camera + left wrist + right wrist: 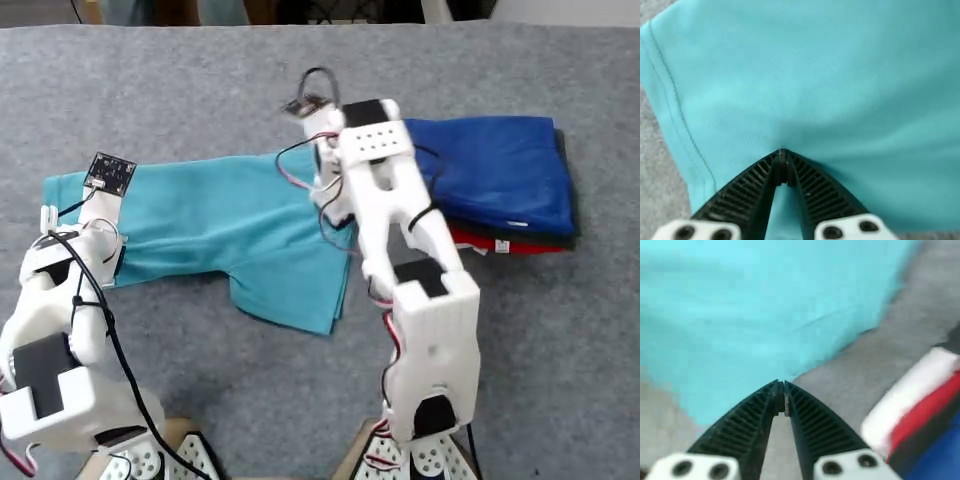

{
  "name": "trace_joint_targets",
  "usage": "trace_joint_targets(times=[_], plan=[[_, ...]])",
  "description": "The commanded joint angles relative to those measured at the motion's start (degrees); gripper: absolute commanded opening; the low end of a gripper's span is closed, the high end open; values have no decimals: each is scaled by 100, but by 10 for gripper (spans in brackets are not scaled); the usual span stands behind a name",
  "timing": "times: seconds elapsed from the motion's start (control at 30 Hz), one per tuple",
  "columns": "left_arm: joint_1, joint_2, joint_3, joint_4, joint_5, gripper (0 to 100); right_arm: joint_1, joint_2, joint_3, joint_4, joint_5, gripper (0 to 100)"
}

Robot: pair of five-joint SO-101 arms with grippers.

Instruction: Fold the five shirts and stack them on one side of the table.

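A big teal shirt (220,225) lies spread out on the gray table (150,90), with one sleeve sticking out toward the arms. The left arm (55,300) is at the shirt's left end. The left gripper (781,162) sits right on the teal cloth near a sewn edge. Its two black jaws are pressed together at the tips, and I cannot tell if any cloth is caught between them. The right arm (400,230) is over the shirt's right end. The right gripper (781,397) is by the edge of the teal shirt, where the cloth meets the table. Its jaws are pressed together at the tips too. Just beside the teal shirt, on the right side of the table, is a stack of folded shirts (560,200). A blue shirt (500,175) is on top, and a red shirt (530,248) peeks out at the bottom.
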Motion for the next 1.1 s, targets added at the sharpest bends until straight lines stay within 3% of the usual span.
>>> trace_joint_targets(times=[0.0, 0.13, 0.27, 0.4, 0.57, 1.07], plan=[[-66, -387, 242, -9, 105, 28, -387, -1059, 637, 281, 721, 38], [-66, -765, 734, -782, 941, 35, -870, -2396, 2009, -202, 1442, 119], [-66, -923, 1033, -1108, 888, 109, -1354, -3398, 3292, -598, 1626, 144], [-66, -932, 1033, -1108, 888, 120, -1705, -3811, 4347, -1196, 1626, 168], [-75, -941, 1033, -1090, 897, 120, -1960, -3820, 5068, -1873, 1626, 306], [-75, -941, 1033, -1081, 897, 120, -2233, -2141, 5200, -3305, 1626, 308]])
